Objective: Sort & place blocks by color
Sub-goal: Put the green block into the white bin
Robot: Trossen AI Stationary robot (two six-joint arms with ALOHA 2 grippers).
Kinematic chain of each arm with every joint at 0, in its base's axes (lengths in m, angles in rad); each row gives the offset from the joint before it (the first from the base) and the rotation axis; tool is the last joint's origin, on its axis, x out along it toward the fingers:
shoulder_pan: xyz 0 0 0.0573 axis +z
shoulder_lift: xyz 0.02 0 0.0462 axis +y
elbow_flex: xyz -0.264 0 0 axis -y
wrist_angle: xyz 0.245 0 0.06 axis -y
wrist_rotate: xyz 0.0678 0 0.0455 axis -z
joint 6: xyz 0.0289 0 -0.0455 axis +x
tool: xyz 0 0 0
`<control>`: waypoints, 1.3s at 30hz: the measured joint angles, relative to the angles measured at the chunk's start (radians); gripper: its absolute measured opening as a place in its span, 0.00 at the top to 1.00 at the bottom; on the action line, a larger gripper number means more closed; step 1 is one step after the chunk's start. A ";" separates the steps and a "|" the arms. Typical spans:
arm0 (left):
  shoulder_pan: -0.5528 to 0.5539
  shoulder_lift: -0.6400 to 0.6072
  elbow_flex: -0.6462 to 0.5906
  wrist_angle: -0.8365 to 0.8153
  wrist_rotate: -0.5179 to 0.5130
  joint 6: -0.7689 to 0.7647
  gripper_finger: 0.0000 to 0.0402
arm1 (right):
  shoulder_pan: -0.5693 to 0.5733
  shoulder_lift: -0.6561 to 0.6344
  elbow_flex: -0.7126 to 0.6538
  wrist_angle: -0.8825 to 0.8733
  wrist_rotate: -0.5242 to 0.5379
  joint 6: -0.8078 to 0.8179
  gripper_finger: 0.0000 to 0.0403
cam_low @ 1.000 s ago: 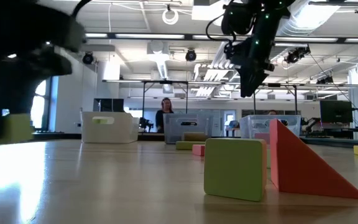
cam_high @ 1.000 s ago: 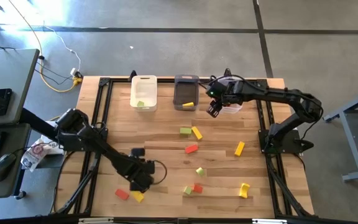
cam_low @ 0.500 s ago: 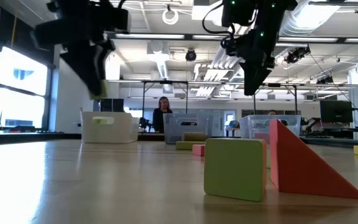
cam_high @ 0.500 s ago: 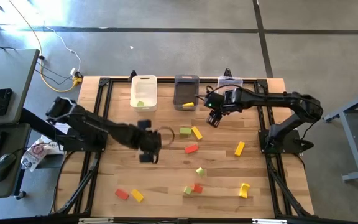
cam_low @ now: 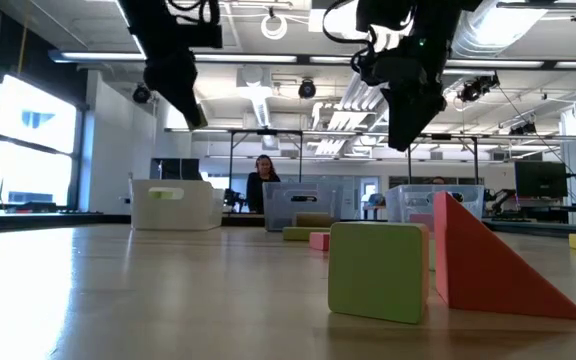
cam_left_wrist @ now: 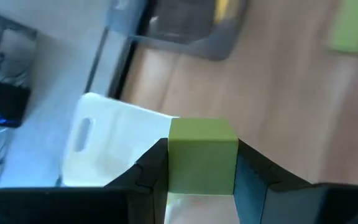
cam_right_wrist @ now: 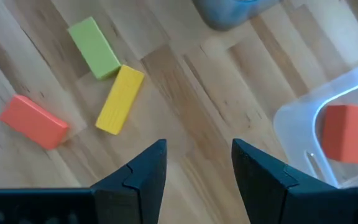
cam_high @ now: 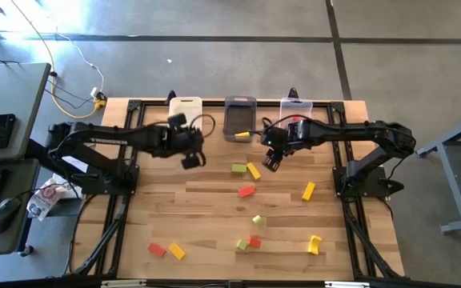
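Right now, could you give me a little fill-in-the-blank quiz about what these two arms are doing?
1. The left gripper is shut on a ____ block.
2. The right gripper is open and holds ____.
3. The block already lying in the clear bin is ____.

Missing words: green; nothing; red

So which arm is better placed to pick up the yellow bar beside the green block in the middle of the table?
The right. The right gripper hangs open close to the yellow bar, which shows just ahead of its fingers. The left gripper is shut on a green block near the white bin, so it is busy.
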 joint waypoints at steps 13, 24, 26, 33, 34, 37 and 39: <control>0.311 0.052 -0.001 0.135 0.081 0.223 0.74 | 0.008 0.000 0.000 0.016 -0.112 0.070 0.59; 0.524 0.191 -0.001 0.142 0.307 0.277 0.74 | 0.008 0.000 0.000 0.025 -0.110 0.071 0.59; 0.541 0.216 -0.001 0.142 0.309 0.277 0.74 | 0.008 0.000 0.000 0.025 -0.110 0.095 0.59; 0.585 0.279 -0.001 0.140 0.371 0.295 0.74 | 0.015 0.000 0.000 0.032 -0.127 0.173 0.59; 0.591 0.285 -0.001 0.140 0.371 0.295 0.74 | 0.018 0.000 0.000 0.032 -0.128 0.184 0.59; 0.602 0.292 -0.001 0.139 0.374 0.295 0.74 | 0.033 0.000 0.000 0.032 -0.128 0.219 0.59; 0.609 0.295 -0.001 0.135 0.376 0.295 0.69 | 0.047 0.000 -0.001 0.034 -0.128 0.231 0.59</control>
